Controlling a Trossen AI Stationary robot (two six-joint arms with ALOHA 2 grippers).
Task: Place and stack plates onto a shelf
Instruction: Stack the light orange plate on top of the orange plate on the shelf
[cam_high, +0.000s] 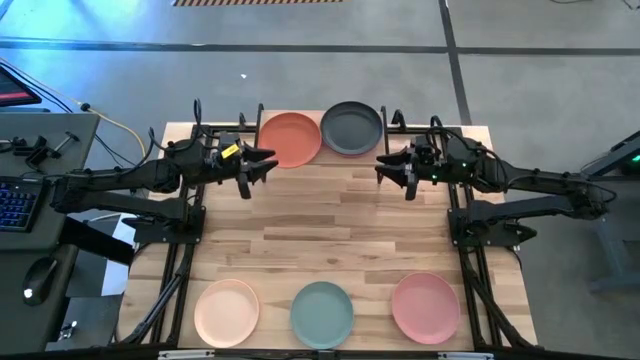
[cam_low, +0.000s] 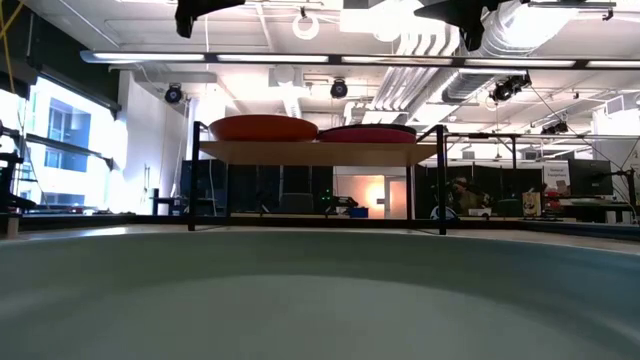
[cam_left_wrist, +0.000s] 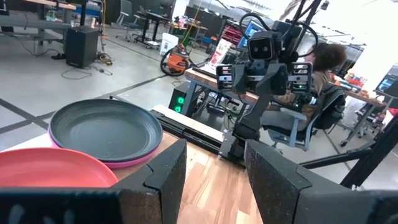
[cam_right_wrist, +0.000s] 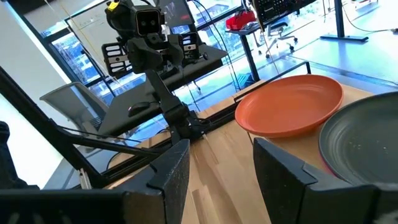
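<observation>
The shelf (cam_low: 320, 153) stands at the table's far edge. On it sit the terracotta orange plate (cam_high: 291, 138) and the dark grey plate (cam_high: 351, 127), which rests on the magenta pink plate (cam_left_wrist: 134, 163). The cream peach plate (cam_high: 227, 312), pale teal plate (cam_high: 321, 312) and salmon pink plate (cam_high: 425, 306) lie flat in a row along the near edge. My left gripper (cam_high: 266, 165) hovers open just in front of the orange plate. My right gripper (cam_high: 386, 168) hovers open in front of the grey plate's right side. Both grippers are empty.
Bare butcher-block tabletop (cam_high: 330, 230) stretches between the shelf and the near row of plates. The arm bases and black frame rails (cam_high: 180, 225) run along both table sides. In the low view the teal plate (cam_low: 320, 290) fills the foreground.
</observation>
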